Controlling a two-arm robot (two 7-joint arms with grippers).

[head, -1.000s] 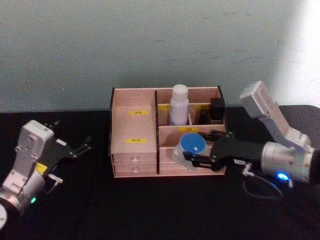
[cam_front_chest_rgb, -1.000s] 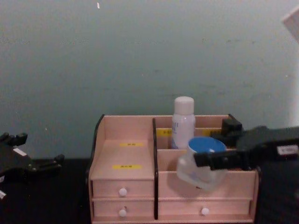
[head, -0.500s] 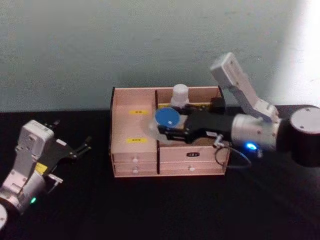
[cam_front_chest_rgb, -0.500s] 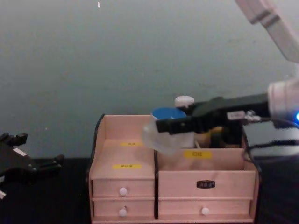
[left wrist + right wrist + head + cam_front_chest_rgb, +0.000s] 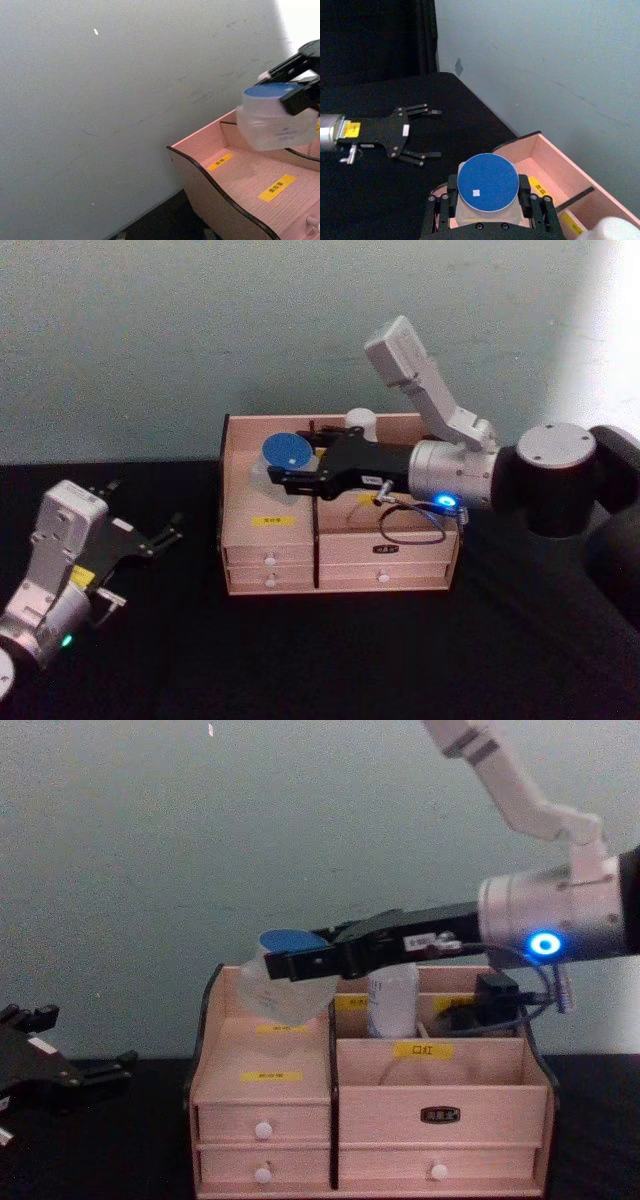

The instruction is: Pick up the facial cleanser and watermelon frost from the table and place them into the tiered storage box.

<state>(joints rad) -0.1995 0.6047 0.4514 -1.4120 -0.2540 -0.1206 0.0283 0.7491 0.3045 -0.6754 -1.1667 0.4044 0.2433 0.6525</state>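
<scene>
The blue-lidded jar (image 5: 283, 457) — a squat translucent tub, label unreadable, so which of the two named products it is I cannot tell — hangs above the rear left compartment of the tiered storage box (image 5: 270, 540), clear of the wood in the chest view. The right gripper (image 5: 287, 473) is clamped on it, one finger on either side of the body just under the lid, as the right wrist view shows.

A second ago that jar was low in front of the box's right half; half a second ago it was over the middle divider. Now it has crossed to the left tier and risen a little, the arm stretched right across the box. I judge this to be the end of the carry, with lowering and release still to come.

A white-capped bottle (image 5: 392, 1000) already stands in a back compartment on the right.

The left gripper (image 5: 140, 537) hangs above the black table (image 5: 330, 660) well to the left, fingers spread wide and holding nothing, unmoved across all the frames.
</scene>
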